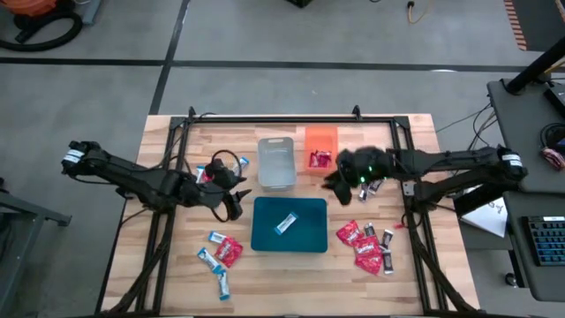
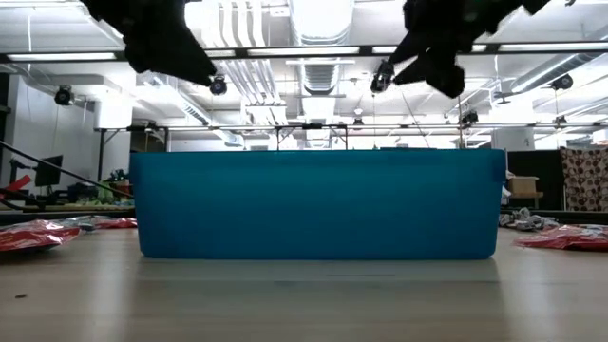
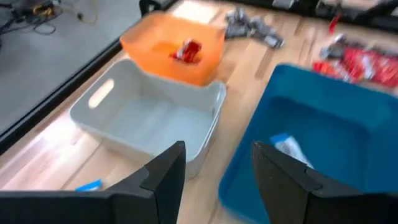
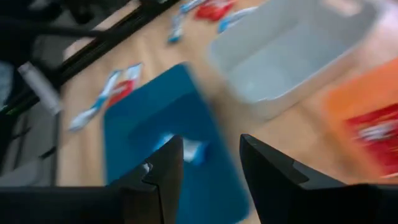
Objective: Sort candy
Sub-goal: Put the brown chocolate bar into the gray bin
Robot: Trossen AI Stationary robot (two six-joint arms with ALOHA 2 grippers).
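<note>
In the high view, my left gripper [image 1: 232, 206] hangs open above the table, just left of the blue tray [image 1: 265, 237]. My right gripper [image 1: 340, 185] is open too, right of the grey tray [image 1: 276, 163] and beside the orange tray [image 1: 321, 137]. Nothing sits between the fingers of the left gripper [image 3: 217, 177] or the right gripper [image 4: 208, 168]. One red packet [image 1: 320, 160] lies in the orange tray and one blue-and-white bar [image 1: 285, 223] in the blue tray. Loose candy lies on the table in a near-left heap [image 1: 221, 252] and a near-right heap [image 1: 366, 246].
More sweets lie by the left arm [image 1: 207, 172], and dark mini bars [image 1: 381, 185] lie under the right arm. A black frame [image 1: 291, 119] borders the wooden table. In the low view the blue tray's wall [image 2: 318, 204] fills the middle, with both grippers high above it.
</note>
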